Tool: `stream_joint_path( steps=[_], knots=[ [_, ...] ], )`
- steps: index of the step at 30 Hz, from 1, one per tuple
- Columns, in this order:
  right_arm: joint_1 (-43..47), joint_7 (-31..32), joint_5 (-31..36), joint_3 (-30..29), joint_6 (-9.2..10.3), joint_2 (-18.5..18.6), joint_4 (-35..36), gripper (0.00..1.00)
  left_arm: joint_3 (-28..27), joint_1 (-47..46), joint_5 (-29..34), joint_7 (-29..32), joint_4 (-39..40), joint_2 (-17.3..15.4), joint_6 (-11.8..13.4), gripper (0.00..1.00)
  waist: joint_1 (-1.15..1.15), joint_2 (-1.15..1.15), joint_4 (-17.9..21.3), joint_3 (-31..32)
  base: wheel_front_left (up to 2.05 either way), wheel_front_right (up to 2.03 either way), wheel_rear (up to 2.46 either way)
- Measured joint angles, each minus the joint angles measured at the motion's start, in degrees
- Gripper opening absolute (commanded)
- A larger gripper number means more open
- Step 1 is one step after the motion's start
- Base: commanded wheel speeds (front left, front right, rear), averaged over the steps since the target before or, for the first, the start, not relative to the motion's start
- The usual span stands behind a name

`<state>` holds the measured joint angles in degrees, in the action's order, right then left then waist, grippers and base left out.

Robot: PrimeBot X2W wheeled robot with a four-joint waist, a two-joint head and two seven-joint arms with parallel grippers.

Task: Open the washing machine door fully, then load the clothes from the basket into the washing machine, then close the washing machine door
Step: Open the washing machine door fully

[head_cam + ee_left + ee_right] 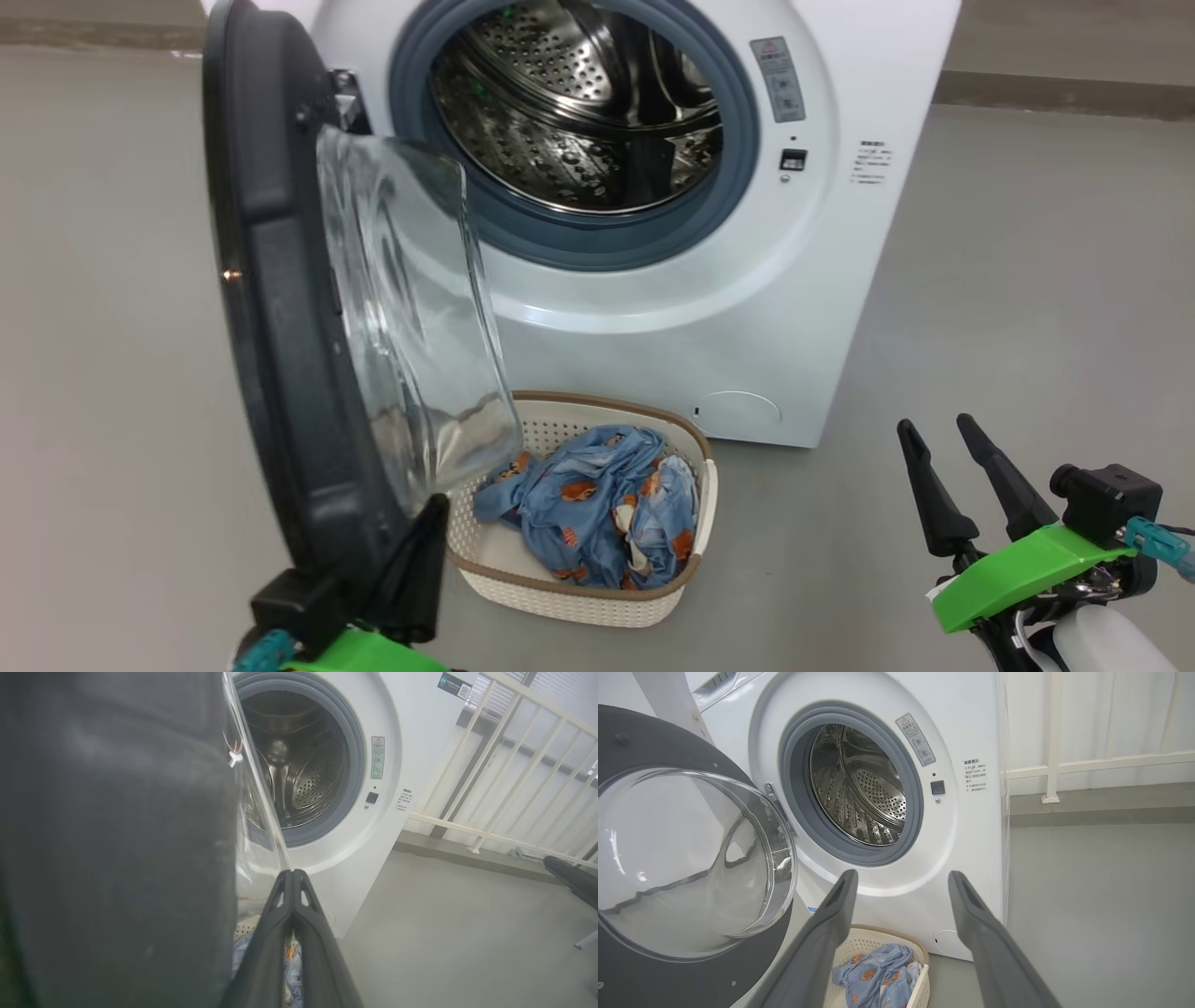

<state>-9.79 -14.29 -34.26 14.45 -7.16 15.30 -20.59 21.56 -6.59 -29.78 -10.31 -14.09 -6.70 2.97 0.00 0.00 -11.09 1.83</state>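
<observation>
- Dark fingers of your left gripper (431,518), at the lower left of the head view, are pressed together with nothing between them. They sit close against the inner side of the washing machine door (271,280).
- Your right gripper (936,425), at the lower right, has its fingers spread and empty, well apart from everything.
- That door stands wide, edge-on to the head camera. You can count the opening step as still under way; I cannot tell how much more travel the hinge has.
- All the clothes (597,504) lie in the basket (607,403) on the floor just in front of the washing machine (840,280), and its drum (579,112) looks empty. Loading and closing are still ahead of you.
- You have smooth grey floor (1027,280) around you, and a white railing (490,765) at the upper right of the left wrist view.
</observation>
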Motion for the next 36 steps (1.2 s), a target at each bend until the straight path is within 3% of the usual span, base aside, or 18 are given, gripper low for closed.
stream_joint_path(
  steps=[17,29,36],
  knots=[
    [0.08,0.0,0.0,-0.14,0.0,-0.71,-0.01,1.0,-4.67,1.82,-0.36,3.38,2.8,-5.75,4.12,0.0,0.0,0.0,-6.47,0.7,0.0,0.0,0.0],
    [0.08,0.0,0.0,-0.12,0.0,-1.13,-0.15,1.0,-8.81,-1.72,-2.66,6.34,-0.91,-10.18,4.31,0.0,0.0,0.0,-9.32,-0.25,0.0,0.0,0.0],
    [0.07,0.0,0.0,-0.27,0.0,-1.15,-0.14,1.0,-11.14,-3.88,-4.54,7.11,-3.78,-10.94,4.13,0.0,0.0,0.0,-10.33,-1.21,0.0,0.0,0.0]
  ],
)
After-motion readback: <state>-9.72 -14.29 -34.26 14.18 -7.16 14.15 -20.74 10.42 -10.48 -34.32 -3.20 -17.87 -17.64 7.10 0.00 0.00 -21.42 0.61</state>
